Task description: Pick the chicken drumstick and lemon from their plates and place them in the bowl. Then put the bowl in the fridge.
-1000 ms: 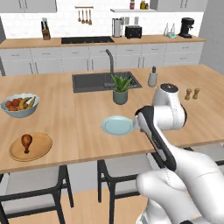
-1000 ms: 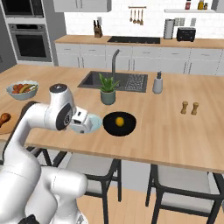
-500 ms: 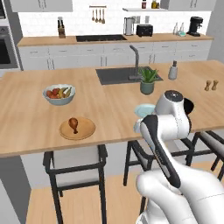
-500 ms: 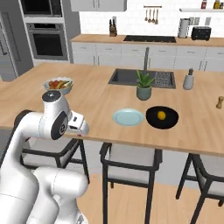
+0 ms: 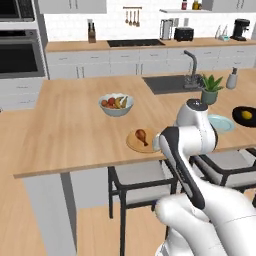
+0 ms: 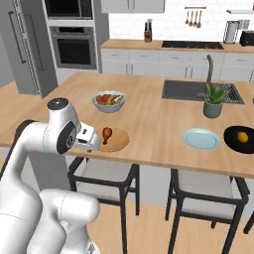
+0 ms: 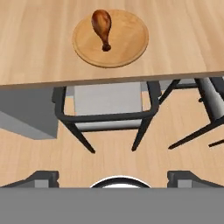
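Observation:
The chicken drumstick lies on the tan wooden plate, near the counter's front edge. In the hand view my gripper is open and empty, held off the counter's edge above a stool, with the drumstick ahead of it. From the right base view the drumstick sits just right of my hand. The lemon rests in the black bowl at the far right, beside the bare pale blue-green plate. The grey fridge stands at the back left.
A light fruit bowl with bananas sits behind the wooden plate. A potted plant and the sink are behind the pale plate. Dark-framed stools stand under the counter's front edge.
The base has driven left along the counter, so the whole scene has shifted right. The wooden plate with the drumstick now lies right in front of the arm. The gripper stays open.

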Robot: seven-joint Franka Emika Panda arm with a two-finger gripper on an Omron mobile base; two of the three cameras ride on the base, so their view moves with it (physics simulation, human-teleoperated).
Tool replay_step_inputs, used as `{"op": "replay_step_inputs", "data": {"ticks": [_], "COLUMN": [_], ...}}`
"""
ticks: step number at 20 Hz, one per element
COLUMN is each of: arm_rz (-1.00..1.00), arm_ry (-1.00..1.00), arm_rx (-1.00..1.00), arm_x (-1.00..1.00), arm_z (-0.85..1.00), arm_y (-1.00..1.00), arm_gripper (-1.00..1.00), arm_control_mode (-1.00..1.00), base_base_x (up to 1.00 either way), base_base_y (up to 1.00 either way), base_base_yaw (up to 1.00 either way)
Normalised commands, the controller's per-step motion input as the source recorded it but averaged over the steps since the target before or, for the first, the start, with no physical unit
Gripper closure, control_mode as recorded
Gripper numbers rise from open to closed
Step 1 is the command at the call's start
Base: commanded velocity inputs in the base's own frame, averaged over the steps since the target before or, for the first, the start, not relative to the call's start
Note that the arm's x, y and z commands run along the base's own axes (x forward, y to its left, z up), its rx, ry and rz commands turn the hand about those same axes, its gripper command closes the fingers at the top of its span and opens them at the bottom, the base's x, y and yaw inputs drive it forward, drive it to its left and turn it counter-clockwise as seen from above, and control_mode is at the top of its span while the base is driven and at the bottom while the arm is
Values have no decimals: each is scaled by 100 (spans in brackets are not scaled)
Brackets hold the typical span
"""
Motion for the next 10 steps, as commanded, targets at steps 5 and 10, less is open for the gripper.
{"op": "replay_step_inputs", "data": {"ticks": [5, 10], "arm_rz": [0, 1], "arm_ry": [0, 0], "arm_rx": [0, 0], "arm_x": [0, 9], "arm_z": [0, 0], "arm_y": [0, 0], "arm_gripper": [-100, -100], "arm_control_mode": [100, -100], "base_base_x": [92, 47], "base_base_y": [13, -11], "base_base_yaw": [0, 2]}}
